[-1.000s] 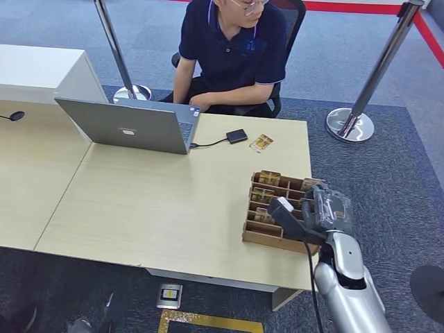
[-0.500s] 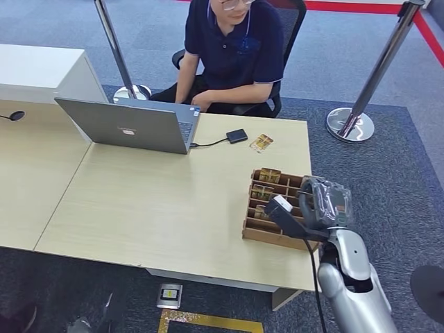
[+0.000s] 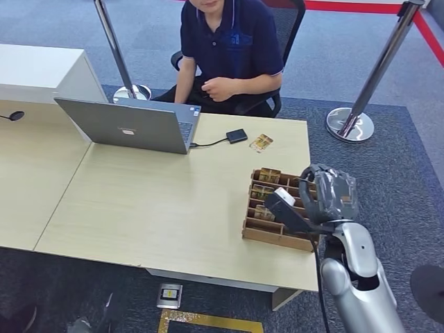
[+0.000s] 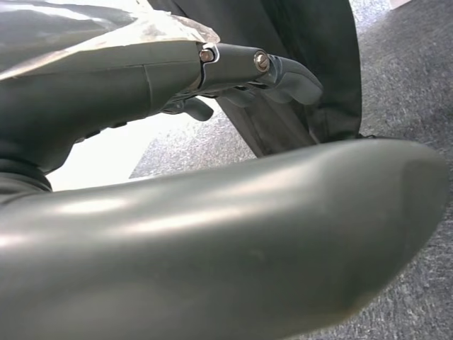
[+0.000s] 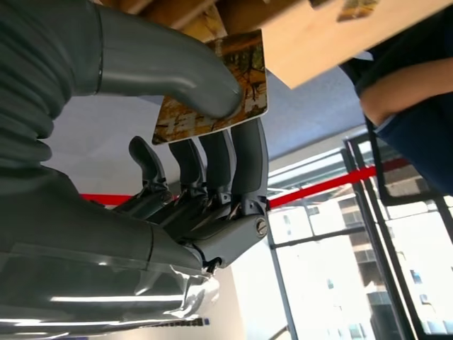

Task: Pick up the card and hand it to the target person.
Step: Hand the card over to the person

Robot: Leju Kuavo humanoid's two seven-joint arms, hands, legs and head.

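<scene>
The right hand [image 5: 176, 184] pinched the card [image 5: 214, 88] between thumb and fingers [image 5: 248, 159], over the tray [image 3: 272, 236] at the desk's [image 3: 157, 201] four o'clock. Left fingers [image 4: 251, 67]: unclear.

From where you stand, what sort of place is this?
Probably an office reception or demo area: a person sits at a wooden desk with a laptop, a card tray lies beside the robot's right hand, and queue-barrier posts stand on grey carpet.
</scene>
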